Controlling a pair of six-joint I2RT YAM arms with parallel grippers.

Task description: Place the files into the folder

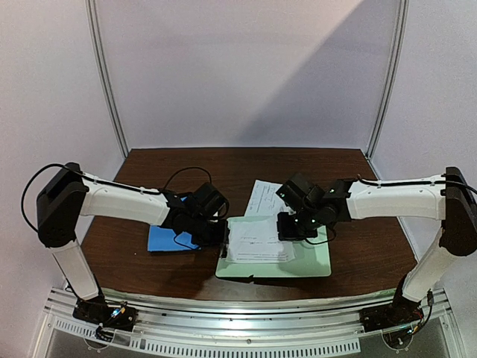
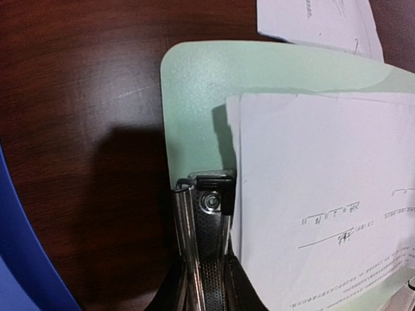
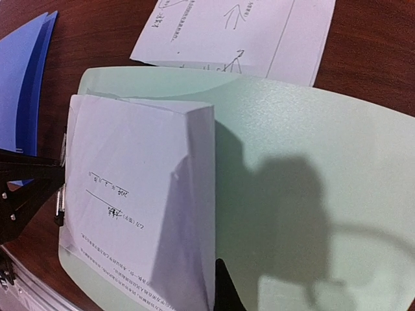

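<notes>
At the middle of the desk (image 1: 373,246) we see a green clipboard (image 1: 305,262) with one sheet (image 1: 257,246) on it, its left edge tucked by the clip (image 2: 194,246). A second sheet (image 1: 264,200) lies loose behind, partly under the clipboard's far edge. The folder (image 1: 162,240) rests left of the clipboard, apart from it, and neither sheet is in it yet.

We read the two holds as one job: freeing the clipped sheet. The left end effector (image 1: 220,237) is clamped around the clip, which sits between its fingers in the left wrist view; we judge that it squeezes the lever to lift the clip's bite. The right end effector (image 1: 292,227) is fully clenched at the sheet's right side, and that side bends up off the board toward it, so we take it to be pinching the paper, ready to draw it out to the right. Whether the clip has let go we cannot tell.

As for pose, both arms reach inward from their bases and meet over the clipboard. The left forearm runs right across the folder, hiding much of it, wrist tipped down at the board's left edge. The right forearm runs left, wrist bent down over the sheet's right half.
</notes>
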